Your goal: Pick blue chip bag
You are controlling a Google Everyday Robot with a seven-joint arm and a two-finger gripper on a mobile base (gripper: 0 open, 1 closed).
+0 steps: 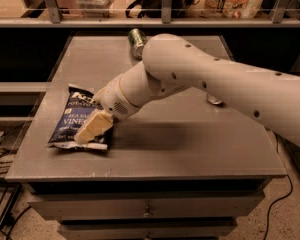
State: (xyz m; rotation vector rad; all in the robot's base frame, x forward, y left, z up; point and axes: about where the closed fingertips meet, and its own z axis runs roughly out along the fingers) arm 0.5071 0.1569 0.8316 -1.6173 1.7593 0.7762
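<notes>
**Camera view: tool point(88, 133) set over the blue chip bag point(66, 123) at the left front of the desk point(190, 149)**

Nearest the viewer, two grey drawer fronts point(147, 207) run beneath the desk's front edge. Dark cables point(1, 154) trail over the floor at lower left.

On the desk top, near its left front corner, the blue chip bag lies flat, with white lettering facing up and its long axis angled slightly away from the edge. The cream-coloured tool points down and to the left, and overlaps the bag's lower right part, apparently resting on it. Whether the tool is released, clenched or already grasping the bag cannot be told from this angle.

The pale, perforated arm point(225, 81) enters from the right edge and crosses the middle of the desk above its surface, then bends down toward the bag. A metal can point(214, 100) shows only as a sliver just behind the arm, right of centre.

Farther back, a second can point(136, 37) lies on its side near the desk's rear edge, well apart from the bag. A railed shelf point(165, 20) crosses the background.
</notes>
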